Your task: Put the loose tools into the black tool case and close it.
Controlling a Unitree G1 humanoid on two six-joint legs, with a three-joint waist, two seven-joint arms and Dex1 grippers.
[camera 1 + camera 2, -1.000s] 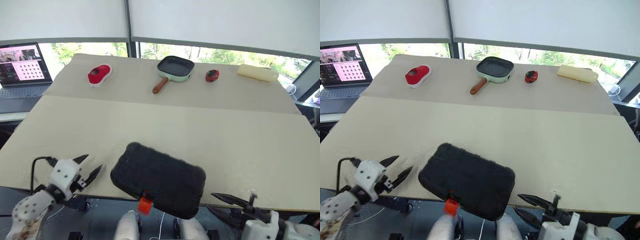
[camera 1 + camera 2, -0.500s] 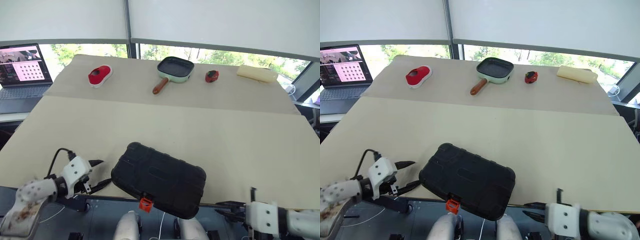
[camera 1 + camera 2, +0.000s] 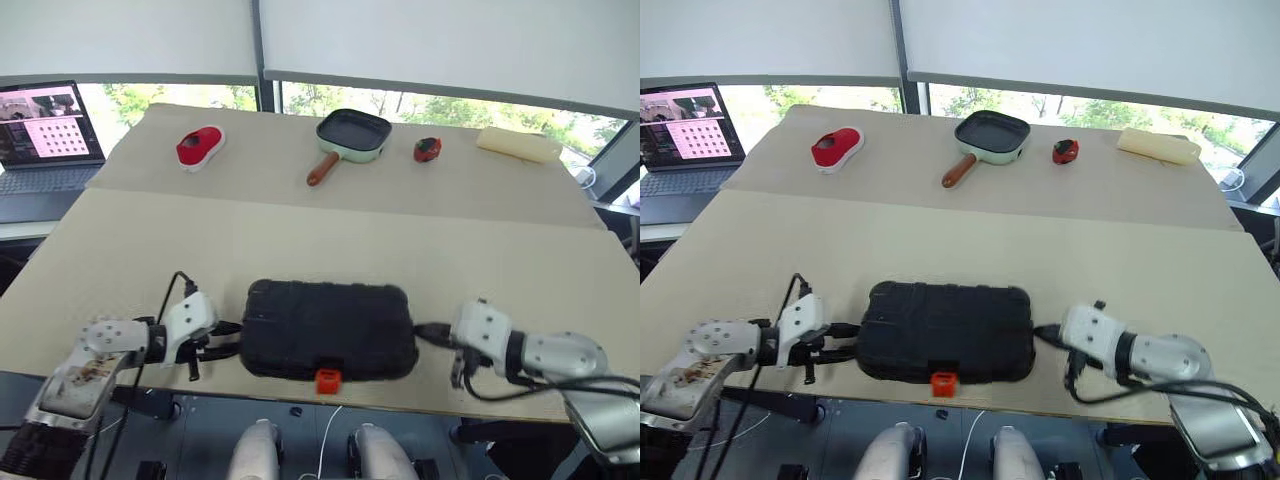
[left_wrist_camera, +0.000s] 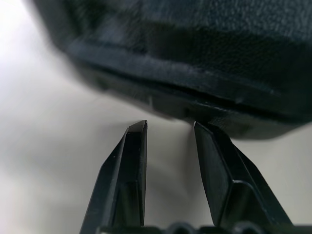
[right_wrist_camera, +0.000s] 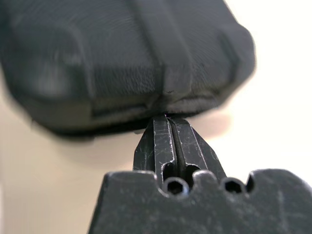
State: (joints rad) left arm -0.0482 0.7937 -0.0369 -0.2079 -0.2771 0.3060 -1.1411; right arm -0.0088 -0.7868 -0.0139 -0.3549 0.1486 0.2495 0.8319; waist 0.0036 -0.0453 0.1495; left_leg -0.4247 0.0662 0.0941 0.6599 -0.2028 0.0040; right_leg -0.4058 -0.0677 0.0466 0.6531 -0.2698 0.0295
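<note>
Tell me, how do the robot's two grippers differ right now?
The left gripper has a gap between its fingers; the right gripper has its fingers pressed shut. The left sits at the case's left end, the right at its right end. Both point inward at the closed case, which lies at the table's near edge.

- A beige table [image 3: 300, 240] — long, with a raised far strip.
- On that strip: a red-and-white object [image 3: 199, 148], a green frying pan [image 3: 352, 136] with brown handle, a small red-black object [image 3: 426, 150], a pale yellow block [image 3: 516, 145].
- An open laptop [image 3: 45, 135] beside the table's far left corner.
</note>
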